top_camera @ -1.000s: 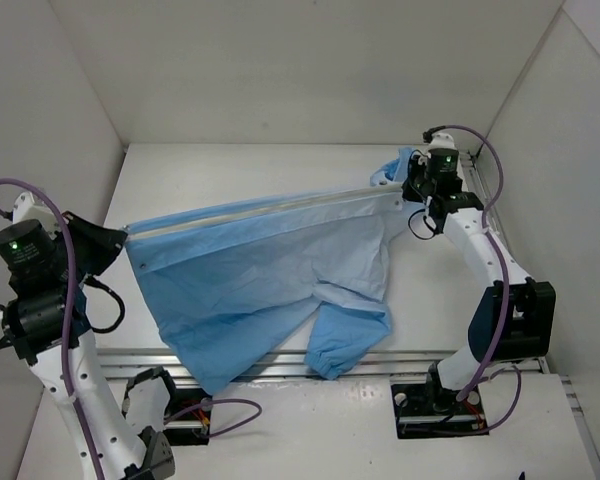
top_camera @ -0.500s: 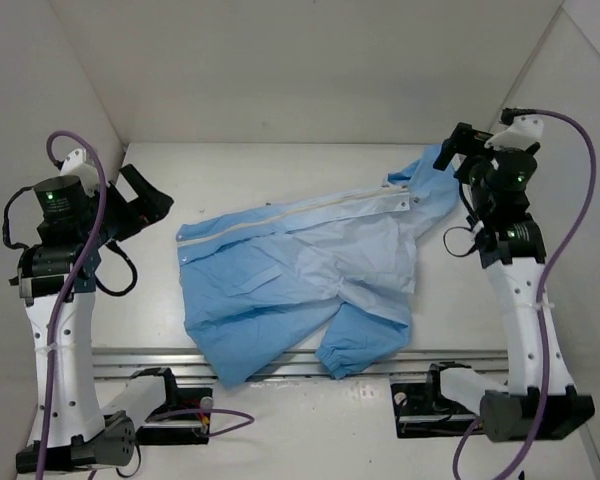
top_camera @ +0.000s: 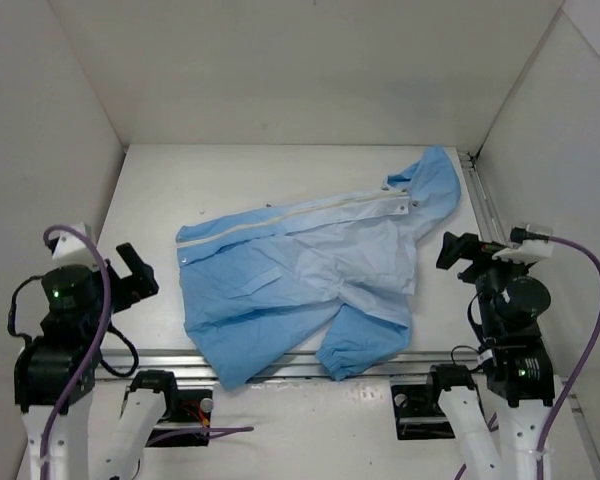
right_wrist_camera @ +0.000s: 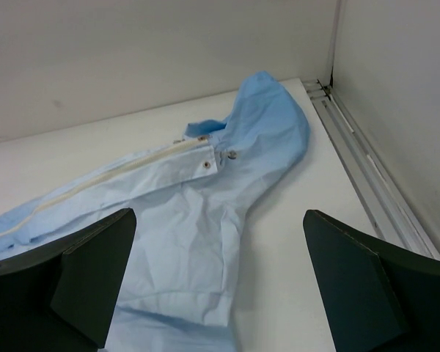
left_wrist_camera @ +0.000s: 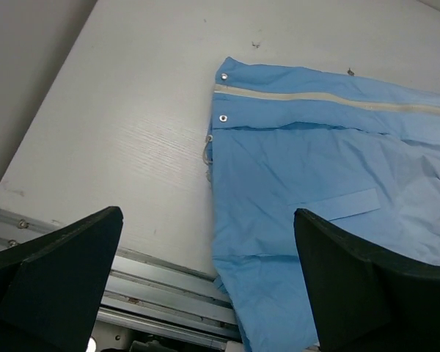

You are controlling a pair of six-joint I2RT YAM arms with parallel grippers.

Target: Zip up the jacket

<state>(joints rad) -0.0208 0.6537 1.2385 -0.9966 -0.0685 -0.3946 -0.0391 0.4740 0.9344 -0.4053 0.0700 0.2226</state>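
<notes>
Left fingers (left_wrist_camera: 66, 271): standing spread wide, gripping nothing, with bare table and blue cloth showing between them.
Right fingers (right_wrist_camera: 359, 279): likewise standing spread, with nothing between them.
Left gripper (top_camera: 137, 272): hovering above the bare table left of the jacket, clear of the cloth.
Right gripper (top_camera: 460, 250): hovering above the table's right side, also apart from the cloth.
Jacket (top_camera: 300, 270): lying flat just beyond the rail, with one sleeve cuff (top_camera: 355, 355) and a hem corner drooping onto it. The hood (top_camera: 435, 185) is pointing away from the rail, to the right.
Placket (top_camera: 310, 212): running as one pale strip along the edge farthest from the rail. I cannot tell whether the zip beneath is closed.
Handling (judgement): the cloth is looking thin, light, limp and probably slick. It is likely sliding and bunching rather than resisting.
Hold points (judgement): the hem corner by the snaps (left_wrist_camera: 222, 117) and the collar end of the placket are offering the firmest pinch.
Containers: none in view. A pocket flap (left_wrist_camera: 348, 202) is lying flat, and I cannot tell what the pocket is holding.
</notes>
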